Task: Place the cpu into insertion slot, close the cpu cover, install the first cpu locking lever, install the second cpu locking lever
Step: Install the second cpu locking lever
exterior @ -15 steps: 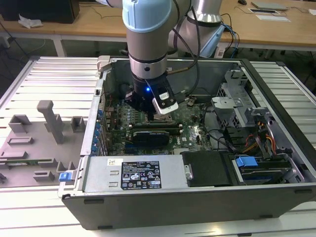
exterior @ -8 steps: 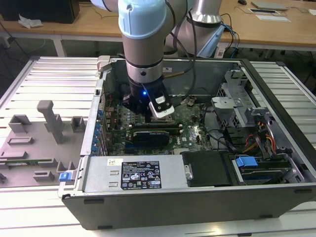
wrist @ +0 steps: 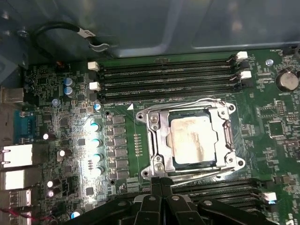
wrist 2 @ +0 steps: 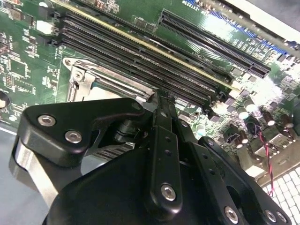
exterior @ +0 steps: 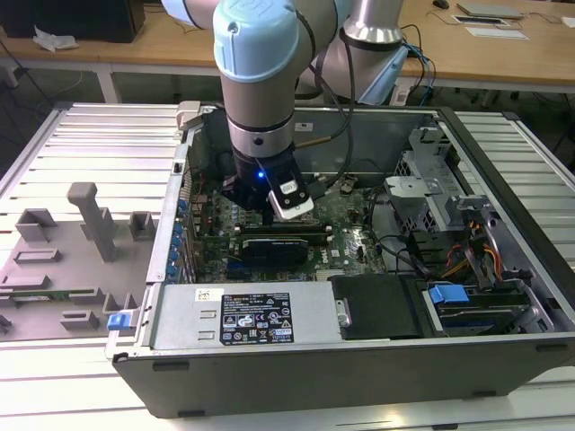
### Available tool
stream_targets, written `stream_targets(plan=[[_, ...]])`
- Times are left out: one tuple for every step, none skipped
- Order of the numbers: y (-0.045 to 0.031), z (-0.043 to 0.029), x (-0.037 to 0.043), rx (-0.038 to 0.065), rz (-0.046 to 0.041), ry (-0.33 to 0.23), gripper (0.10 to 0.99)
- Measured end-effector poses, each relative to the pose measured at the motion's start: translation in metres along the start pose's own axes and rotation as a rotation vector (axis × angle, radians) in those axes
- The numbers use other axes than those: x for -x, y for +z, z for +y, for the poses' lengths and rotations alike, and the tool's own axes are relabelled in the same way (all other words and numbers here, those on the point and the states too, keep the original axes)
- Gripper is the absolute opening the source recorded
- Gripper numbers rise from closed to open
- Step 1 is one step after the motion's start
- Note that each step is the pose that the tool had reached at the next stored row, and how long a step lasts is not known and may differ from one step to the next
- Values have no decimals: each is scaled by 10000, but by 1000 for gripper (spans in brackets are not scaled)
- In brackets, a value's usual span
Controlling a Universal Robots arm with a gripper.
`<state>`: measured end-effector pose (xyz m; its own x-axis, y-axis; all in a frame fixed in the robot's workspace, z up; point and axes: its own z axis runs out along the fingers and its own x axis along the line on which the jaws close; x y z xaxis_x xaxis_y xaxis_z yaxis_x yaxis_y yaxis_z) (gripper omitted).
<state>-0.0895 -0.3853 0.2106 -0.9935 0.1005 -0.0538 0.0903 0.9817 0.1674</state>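
CPU seated, cover down on the board [wrist: 197, 79]

The cpu [wrist: 194, 139] sits in its socket under the closed cover [wrist: 157, 136], both levers apparently latched; the gripper [wrist: 161, 183], jaws clenched and empty, hangs at the socket's edge.

a lab or workshop — open computer case [exterior: 359, 269] on a slatted metal bench [exterior: 90, 135], wooden desks [exterior: 162, 40] behind.
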Motion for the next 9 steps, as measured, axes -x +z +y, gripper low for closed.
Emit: stream_targets(plan=[[22, 4, -14, 27, 2, 1, 106], [43, 7, -26, 53, 5, 3, 106], [58, 10, -36, 82, 7, 5, 106], [66, 10, -40, 107, 10, 7, 106], [73, 12, -43, 128, 11, 8, 106], [83, 15, -48, 156, 14, 10, 106], [89, 17, -51, 176, 16, 11, 106], [97, 17, -55, 201, 19, 13, 106], [104, 19, -59, 221, 19, 14, 106]])
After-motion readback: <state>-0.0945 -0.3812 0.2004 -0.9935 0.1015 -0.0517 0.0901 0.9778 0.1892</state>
